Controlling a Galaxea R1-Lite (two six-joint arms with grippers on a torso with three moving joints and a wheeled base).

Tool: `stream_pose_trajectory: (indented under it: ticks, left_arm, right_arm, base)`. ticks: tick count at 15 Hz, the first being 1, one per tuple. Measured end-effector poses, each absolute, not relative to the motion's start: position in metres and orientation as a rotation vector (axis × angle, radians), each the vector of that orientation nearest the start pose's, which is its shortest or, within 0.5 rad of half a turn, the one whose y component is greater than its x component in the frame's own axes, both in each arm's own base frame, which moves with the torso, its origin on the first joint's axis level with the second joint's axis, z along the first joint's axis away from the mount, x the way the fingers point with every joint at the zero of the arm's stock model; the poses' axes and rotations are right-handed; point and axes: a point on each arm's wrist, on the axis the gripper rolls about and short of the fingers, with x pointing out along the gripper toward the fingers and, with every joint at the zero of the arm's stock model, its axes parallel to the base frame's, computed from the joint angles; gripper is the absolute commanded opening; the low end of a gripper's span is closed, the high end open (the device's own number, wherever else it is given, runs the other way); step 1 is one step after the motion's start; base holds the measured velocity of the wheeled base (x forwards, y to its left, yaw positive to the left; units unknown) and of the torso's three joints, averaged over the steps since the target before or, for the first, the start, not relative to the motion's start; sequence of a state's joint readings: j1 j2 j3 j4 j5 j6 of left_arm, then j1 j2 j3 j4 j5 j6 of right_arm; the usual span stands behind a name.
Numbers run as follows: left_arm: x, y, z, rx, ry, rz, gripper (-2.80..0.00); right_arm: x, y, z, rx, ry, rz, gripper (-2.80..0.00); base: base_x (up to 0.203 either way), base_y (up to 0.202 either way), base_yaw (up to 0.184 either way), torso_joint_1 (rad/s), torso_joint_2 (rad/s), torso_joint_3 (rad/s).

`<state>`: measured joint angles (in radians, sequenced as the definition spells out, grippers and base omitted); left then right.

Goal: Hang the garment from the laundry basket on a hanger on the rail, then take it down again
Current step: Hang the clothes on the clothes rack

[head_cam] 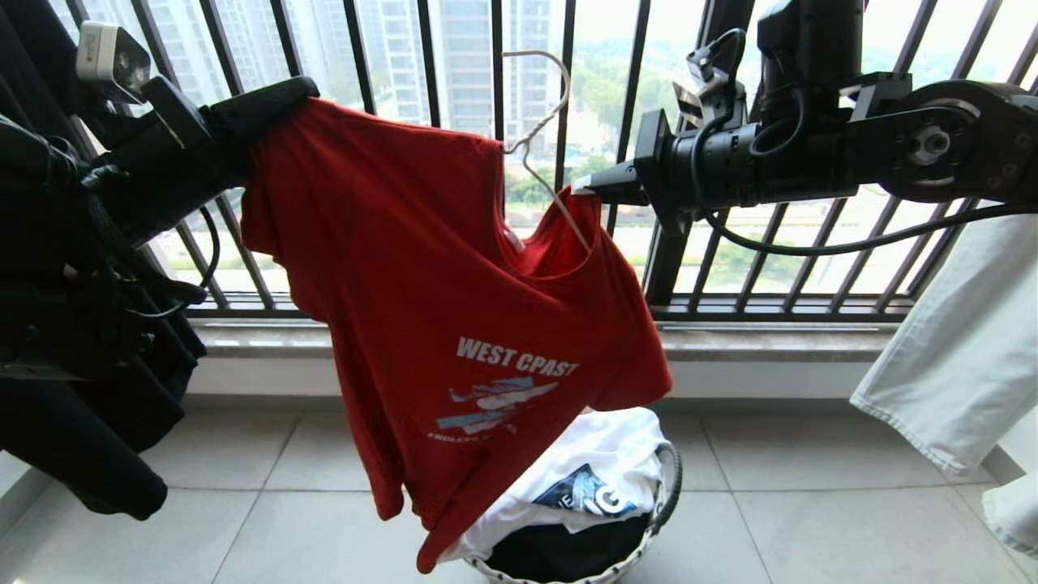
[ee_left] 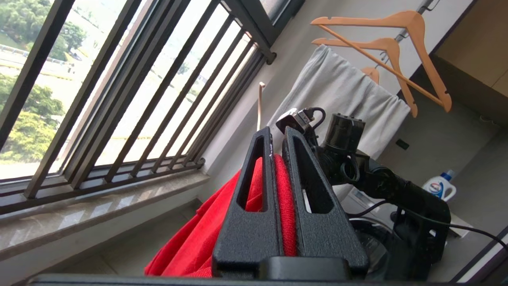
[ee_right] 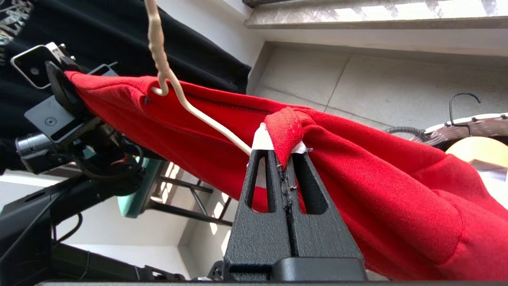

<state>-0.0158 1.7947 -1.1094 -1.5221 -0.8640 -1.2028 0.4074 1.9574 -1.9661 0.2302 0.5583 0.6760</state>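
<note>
The garment [head_cam: 454, 284], a red T-shirt with a white "WEST" print, hangs stretched between my two grippers above the laundry basket [head_cam: 670, 487]. At the upper left, my left gripper [head_cam: 302, 88] [ee_left: 278, 133] is shut on a fold of its red cloth. My right gripper [head_cam: 581, 188] [ee_right: 282, 153] is shut on the collar edge. The thin off-white hanger [head_cam: 542, 109] [ee_right: 174, 89] stands with its hook up. One of its arms runs down into the neck opening, past the right fingertips. The rail [ee_left: 424, 6] shows only in the left wrist view.
Black window bars [head_cam: 430, 57] and a stone sill [head_cam: 770, 341] lie just behind the garment. A black garment [head_cam: 81, 422] hangs at the left, pale cloth [head_cam: 957, 357] at the right. The basket holds a white printed garment [head_cam: 600, 454]. Tan wooden hangers [ee_left: 397, 47] hang on the rail.
</note>
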Motion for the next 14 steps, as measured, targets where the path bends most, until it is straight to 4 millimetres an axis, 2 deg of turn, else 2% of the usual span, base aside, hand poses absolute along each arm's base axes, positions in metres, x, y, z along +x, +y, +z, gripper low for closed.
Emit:
stream_pose_trajectory:
  ticks: [4,8,14]
  left_arm:
    - [0.322,-0.036,0.291,-0.733,-0.157,-1.132,-2.80]
    - [0.328,-0.041,0.282,-0.751,-0.139,-1.123,-2.80]
    - [0.335,-0.045,0.274,-0.787,-0.137,-1.090,-2.80]
  right_arm:
    - [0.343,0.165,0.338,0.633,0.513,0.811,-2.80]
    - [0.341,0.165,0.341,0.631,0.494,0.784,-2.80]
    - [0.332,0.191,0.331,0.533,0.498,0.738,-2.80]
  base:
    - [0.000,0.000,0.000,0.000,0.00,0.000]
    - [0.000,0.000,0.000,0.000,0.00,0.000]
    - [0.000,0.000,0.000,0.000,0.00,0.000]
